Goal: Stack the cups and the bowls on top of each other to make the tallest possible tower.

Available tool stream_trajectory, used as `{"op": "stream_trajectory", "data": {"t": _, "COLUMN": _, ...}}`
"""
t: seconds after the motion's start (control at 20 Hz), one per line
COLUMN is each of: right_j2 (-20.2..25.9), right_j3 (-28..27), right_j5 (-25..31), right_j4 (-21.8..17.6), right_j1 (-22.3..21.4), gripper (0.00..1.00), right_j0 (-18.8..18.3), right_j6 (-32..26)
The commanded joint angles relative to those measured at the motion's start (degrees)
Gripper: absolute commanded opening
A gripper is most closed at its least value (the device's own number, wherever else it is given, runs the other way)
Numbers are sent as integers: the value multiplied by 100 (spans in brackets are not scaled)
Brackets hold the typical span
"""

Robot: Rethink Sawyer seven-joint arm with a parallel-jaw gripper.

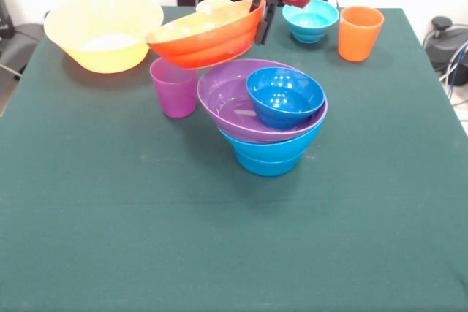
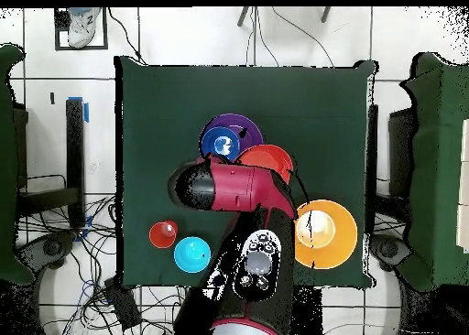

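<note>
My gripper (image 1: 261, 21) is shut on the right rim of the wide orange bowl (image 1: 201, 36) and holds it tilted in the air, up and left of the tower. The tower is a mid-blue bowl (image 1: 270, 154) at the base, the wide purple bowl (image 1: 230, 100) tilted on it, and the small dark blue bowl (image 1: 285, 97) inside the purple one. The purple cup (image 1: 173, 88) stands just left of the tower. The large yellow bowl (image 1: 102, 31) sits far left. The small cyan bowl (image 1: 311, 20) and orange cup (image 1: 360, 32) stand at the far right. A yellow cup's rim (image 1: 214, 5) shows behind the orange bowl.
In the overhead view the arm (image 2: 234, 187) covers the table's middle, with the orange bowl (image 2: 268, 157) beside the purple bowl (image 2: 240, 128). The cyan bowl (image 2: 192, 254) and orange cup (image 2: 163, 233) stand near the robot's base. Green cloth (image 1: 219, 253) covers the table.
</note>
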Motion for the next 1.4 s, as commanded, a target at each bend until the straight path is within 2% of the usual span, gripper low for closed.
{"op": "stream_trajectory", "data": {"t": 0.05, "right_j2": 1392, "right_j3": 1134, "right_j5": -567, "right_j4": 711, "right_j1": -597, "gripper": 0, "right_j0": -1138, "right_j6": 575}}
{"op": "stream_trajectory", "data": {"t": 0.4, "right_j2": 1061, "right_j3": 642, "right_j5": -88, "right_j4": 871, "right_j1": -567, "gripper": 0, "right_j0": -509, "right_j6": 932}}
{"op": "stream_trajectory", "data": {"t": 0.6, "right_j2": 918, "right_j3": 467, "right_j5": 74, "right_j4": 1000, "right_j1": -526, "gripper": 0, "right_j0": -267, "right_j6": 1060}}
{"op": "stream_trajectory", "data": {"t": 1.4, "right_j2": 483, "right_j3": -11, "right_j5": 685, "right_j4": 1321, "right_j1": -484, "gripper": 0, "right_j0": 232, "right_j6": 1088}}
